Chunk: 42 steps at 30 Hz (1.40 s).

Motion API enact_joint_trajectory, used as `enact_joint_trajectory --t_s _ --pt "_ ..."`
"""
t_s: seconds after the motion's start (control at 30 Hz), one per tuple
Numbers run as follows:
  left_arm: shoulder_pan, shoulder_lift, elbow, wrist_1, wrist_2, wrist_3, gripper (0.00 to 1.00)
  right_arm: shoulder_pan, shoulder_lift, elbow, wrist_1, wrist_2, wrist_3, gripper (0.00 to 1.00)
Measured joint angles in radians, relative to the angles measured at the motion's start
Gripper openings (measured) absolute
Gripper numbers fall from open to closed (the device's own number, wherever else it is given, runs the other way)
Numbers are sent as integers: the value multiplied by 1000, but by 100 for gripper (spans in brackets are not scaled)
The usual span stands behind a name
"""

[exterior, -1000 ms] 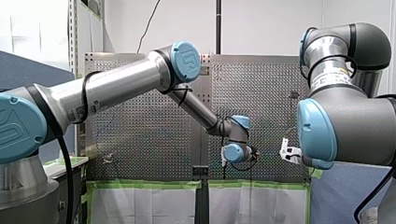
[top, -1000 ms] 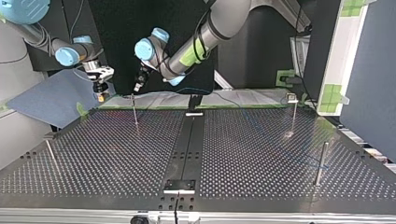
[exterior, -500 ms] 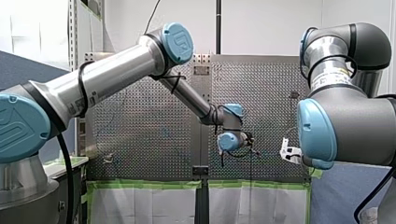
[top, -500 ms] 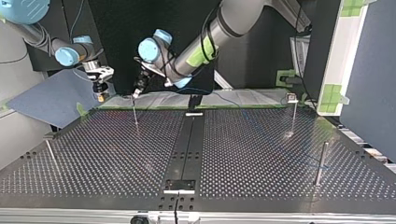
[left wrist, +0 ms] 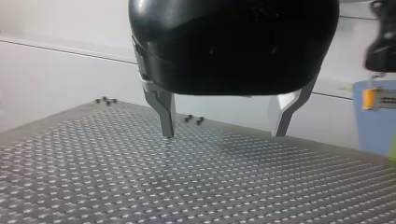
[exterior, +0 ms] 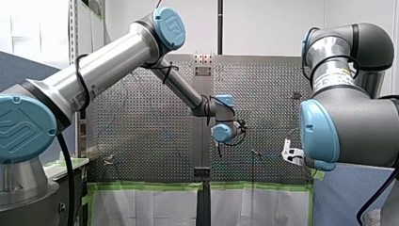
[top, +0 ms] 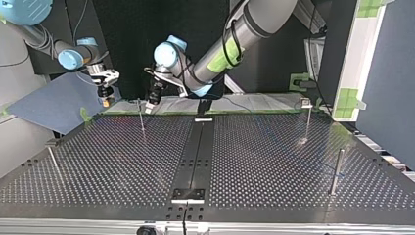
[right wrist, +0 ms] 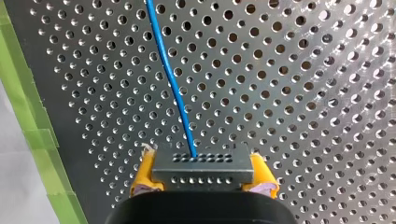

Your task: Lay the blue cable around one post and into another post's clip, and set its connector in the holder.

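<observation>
Pinches the grey connector (right wrist: 203,163) in my right gripper (right wrist: 203,173), one yellow pad (right wrist: 143,176) pressed on each side of it. From the connector's middle, the blue cable (right wrist: 170,79) running ahead in a soft curve over the upright perforated board (right wrist: 303,93), not far from a strip of green tape (right wrist: 39,135) at the plate's edge. In the top view, holds this gripper above the board's far left corner, well apart from the middle of the plate.

Holds my left gripper (left wrist: 223,136) spread wide, the two metal fingers (left wrist: 164,109) apart and nothing between them, the tips well clear of the board. In the top view, hangs it just beside the upper end of a thin post (top: 141,120) near the far edge, at the post's right. Between the two grippers, a clear gap. Further on the board: a post with a clip (top: 306,103) on top at the view's right, a plain post (top: 335,171) nearer the camera, a slim post (top: 54,161) at the left. Cannot follow the cable's course in the top view.
</observation>
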Motion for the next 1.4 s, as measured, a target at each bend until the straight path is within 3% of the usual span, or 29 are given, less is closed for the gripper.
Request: enact_joint_trajectory --t_s 0.3,0.77,1.1,1.4 --pt "5 75 -75 52 -5 -4 98 4 0 0 0 -3 0 0" --pt "14 185 -185 57 -30 13 98 16 1 0 0 -18 1 0" --pt "28 275 -275 64 -85 47 98 23 0 0 -1 -18 0 0" --pt "37 348 -348 80 -89 56 98 27 0 0 0 -18 0 0"
